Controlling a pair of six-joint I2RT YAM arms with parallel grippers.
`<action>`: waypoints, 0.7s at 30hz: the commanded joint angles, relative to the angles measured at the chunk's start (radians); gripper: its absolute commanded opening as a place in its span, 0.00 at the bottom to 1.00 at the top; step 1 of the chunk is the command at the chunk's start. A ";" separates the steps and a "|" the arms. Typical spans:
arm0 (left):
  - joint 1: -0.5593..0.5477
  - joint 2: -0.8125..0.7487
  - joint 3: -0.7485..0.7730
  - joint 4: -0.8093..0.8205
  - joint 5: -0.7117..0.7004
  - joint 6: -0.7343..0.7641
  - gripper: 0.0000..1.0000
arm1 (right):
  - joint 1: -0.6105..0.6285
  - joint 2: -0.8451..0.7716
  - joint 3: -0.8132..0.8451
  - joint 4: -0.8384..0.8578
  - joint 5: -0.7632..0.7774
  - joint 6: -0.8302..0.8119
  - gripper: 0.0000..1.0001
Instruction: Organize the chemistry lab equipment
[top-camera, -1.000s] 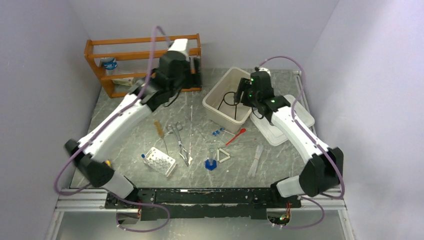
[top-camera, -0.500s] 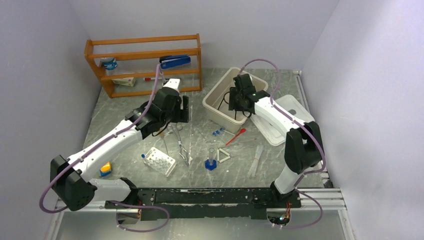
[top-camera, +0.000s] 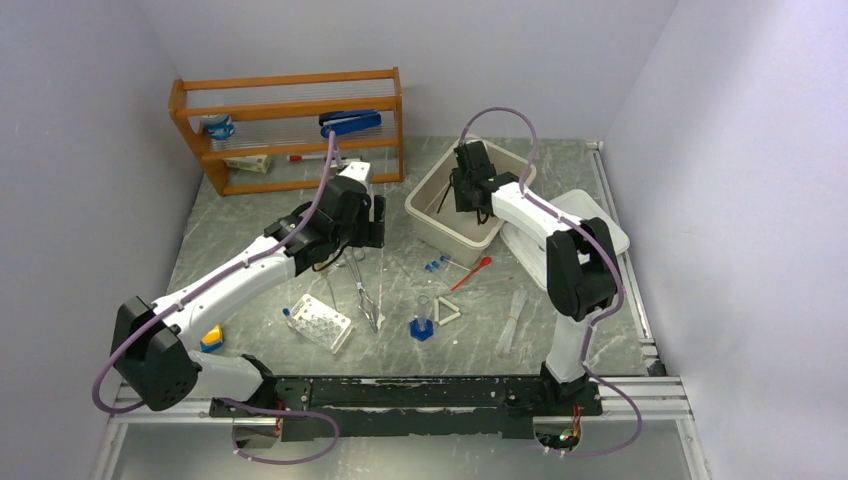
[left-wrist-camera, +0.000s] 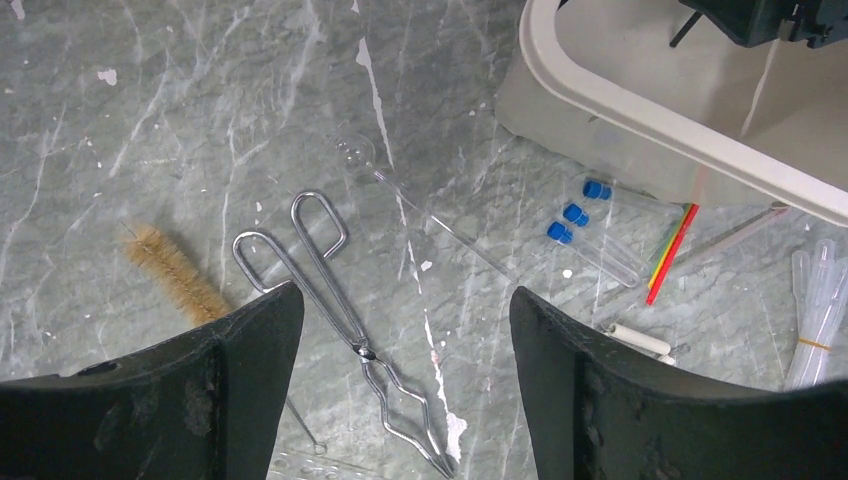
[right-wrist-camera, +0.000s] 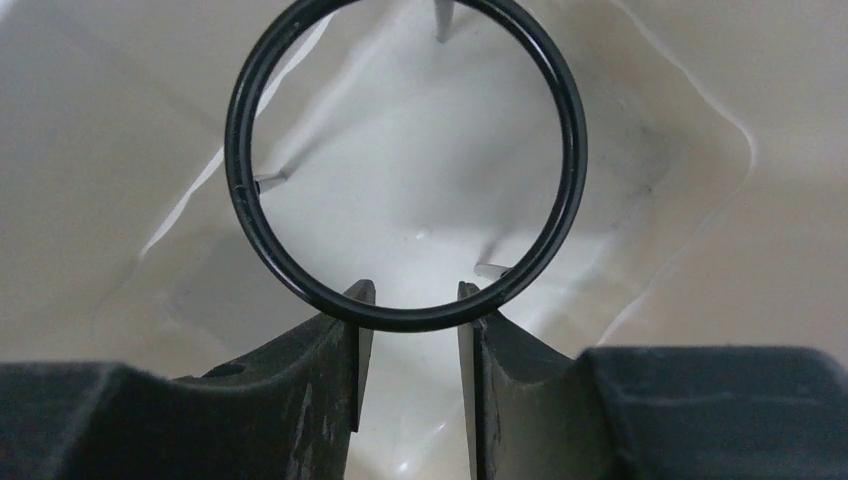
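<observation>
- The right tool (right-wrist-camera: 412, 290) hangs inside the white tub (right-wrist-camera: 120, 150), its jaws parted by a narrow gap and clamping nothing.
- The black wire tripod (right-wrist-camera: 240, 180) stands in that tub. Its ring runs across the tool's fingertips, and whether it touches them I cannot tell from this close view.
- The left tool (left-wrist-camera: 405, 300) hovers over the bench (top-camera: 215, 225), jaws spread wide and empty.
- Beneath it lie the metal scissor-forceps (left-wrist-camera: 340, 310), with the bristle brush (left-wrist-camera: 175, 275) just beside them and three blue-capped vials (left-wrist-camera: 590, 225) near the tub's wall.
- The red spoon (top-camera: 472, 272), white triangle (top-camera: 447, 312), clear tubes (top-camera: 514, 318) and white holed rack (top-camera: 320, 322) lie on the bench nearer the arm bases.
</observation>
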 joint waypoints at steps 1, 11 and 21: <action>0.000 0.015 -0.003 0.045 0.022 0.014 0.79 | -0.009 0.019 0.018 0.076 0.024 -0.080 0.39; 0.000 0.030 0.014 0.040 0.030 0.010 0.78 | -0.023 -0.080 -0.003 0.071 -0.028 -0.024 0.65; 0.000 -0.032 -0.023 0.068 0.071 -0.012 0.81 | -0.021 -0.355 -0.081 -0.024 -0.146 0.074 0.72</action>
